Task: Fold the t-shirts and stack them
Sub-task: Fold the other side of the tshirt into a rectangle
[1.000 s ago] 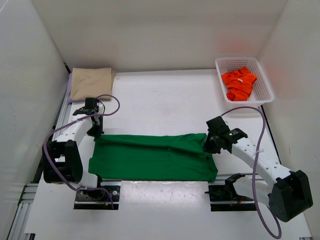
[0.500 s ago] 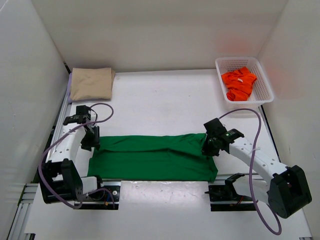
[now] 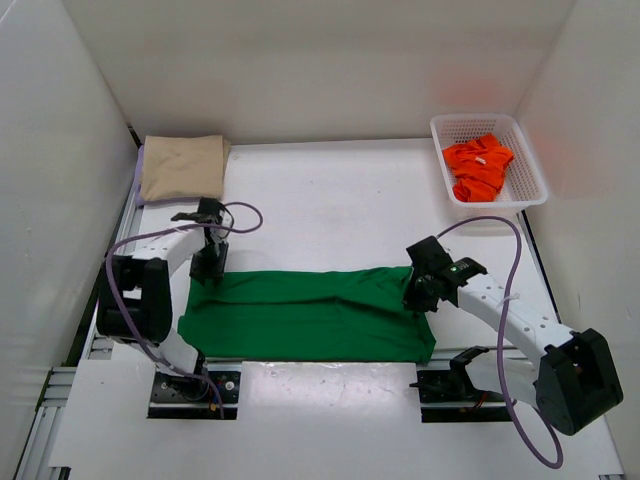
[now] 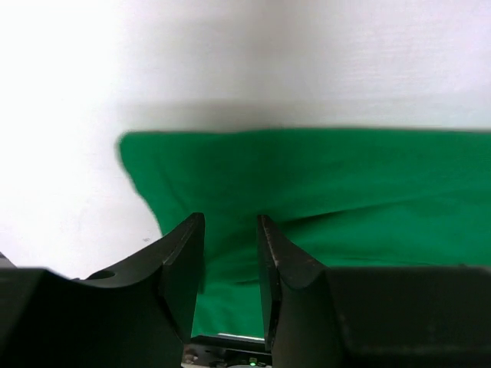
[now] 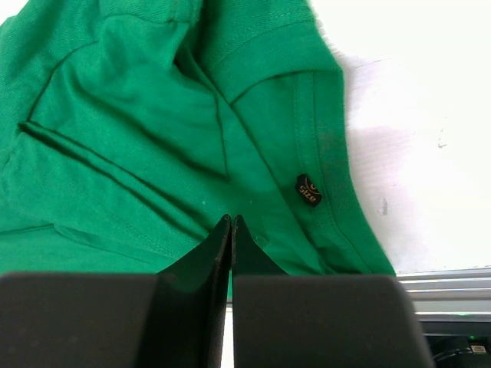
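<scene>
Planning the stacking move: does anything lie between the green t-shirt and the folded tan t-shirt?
Nothing visible. Bare table separates the green t-shirt from the tan t-shirt; the left gripper is at the green one's far-left corner.

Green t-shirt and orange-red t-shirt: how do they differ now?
The green t-shirt lies spread flat in a long band on the table; the orange-red t-shirt is crumpled in a heap. The green t-shirt is near the front edge; the orange-red t-shirt sits in the white basket at the far right. Both are plain cloth.
</scene>
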